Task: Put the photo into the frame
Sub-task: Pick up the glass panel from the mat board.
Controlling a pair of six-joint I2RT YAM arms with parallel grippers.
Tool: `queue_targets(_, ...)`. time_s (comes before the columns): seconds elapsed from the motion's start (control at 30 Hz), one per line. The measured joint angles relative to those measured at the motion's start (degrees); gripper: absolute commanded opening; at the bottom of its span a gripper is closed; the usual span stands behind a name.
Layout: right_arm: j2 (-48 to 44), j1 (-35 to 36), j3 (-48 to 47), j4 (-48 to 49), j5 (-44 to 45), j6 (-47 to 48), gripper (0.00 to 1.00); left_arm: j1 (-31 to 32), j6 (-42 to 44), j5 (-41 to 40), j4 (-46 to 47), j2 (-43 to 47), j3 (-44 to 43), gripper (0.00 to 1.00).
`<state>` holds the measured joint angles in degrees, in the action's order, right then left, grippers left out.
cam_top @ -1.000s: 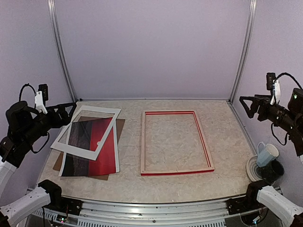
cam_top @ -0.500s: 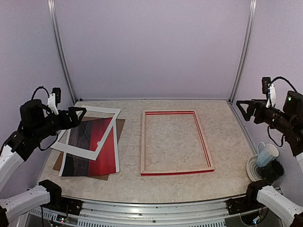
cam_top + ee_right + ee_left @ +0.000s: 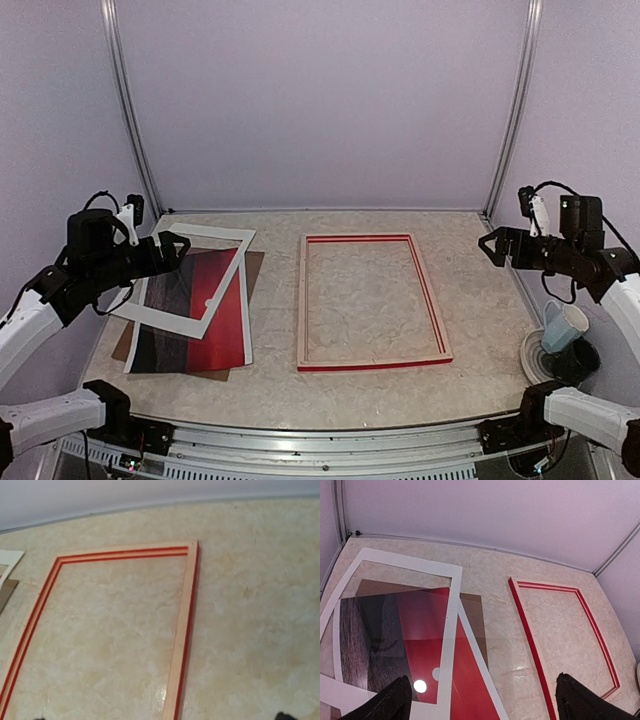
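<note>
Lying flat on the right half of the table [image 3: 480, 300], the frame [image 3: 374, 365] shows bare tabletop through its opening, and all four of its rails stand clear of other things. A strip of open table runs between its left rail and the stack on the left. A wider margin separates its right rail from the table's right edge.

The photo [image 3: 215, 320] lies face up on the left half, on a brown backing board [image 3: 256, 264] whose corners stick out beyond it. A white mat border [image 3: 228, 285] lies skewed across the photo's far part, but much of the photo shows through its window, and the photo's near edge and near-right corner are uncovered.

The left gripper [image 3: 172, 250] hangs in the air over the stack's far left side, jaws spread wide and empty. The right gripper [image 3: 489, 248] hovers above the table's far right side, jaws likewise spread with nothing between them. Off the right edge, a tilted mug [image 3: 565, 325] sits by a pale dish [image 3: 530, 358].
</note>
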<state>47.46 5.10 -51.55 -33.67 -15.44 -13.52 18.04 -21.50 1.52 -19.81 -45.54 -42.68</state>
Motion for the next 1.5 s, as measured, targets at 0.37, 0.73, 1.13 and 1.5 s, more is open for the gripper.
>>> queue_targets(0.37,14.56,0.81,-0.04,2.29,0.13,-3.69,0.99,0.98,-2.27,-1.99,-2.75,-13.09,-4.52,0.99)
queue_targets(0.73,28.79,14.05,-4.22,5.79,1.36,-6.86,0.99,7.06,-6.43,-4.85,-3.32,-23.78,-6.23,0.99)
queue_targets(1.13,47.04,36.06,-21.73,11.19,2.82,-14.64,0.99,7.5,-9.31,-4.52,3.56,-27.69,-2.38,0.99)
queue_targets(1.5,62.9,45.97,-34.6,18.69,0.48,-25.92,0.99,6.23,-15.52,-4.33,11.28,-26.77,7.48,0.99)
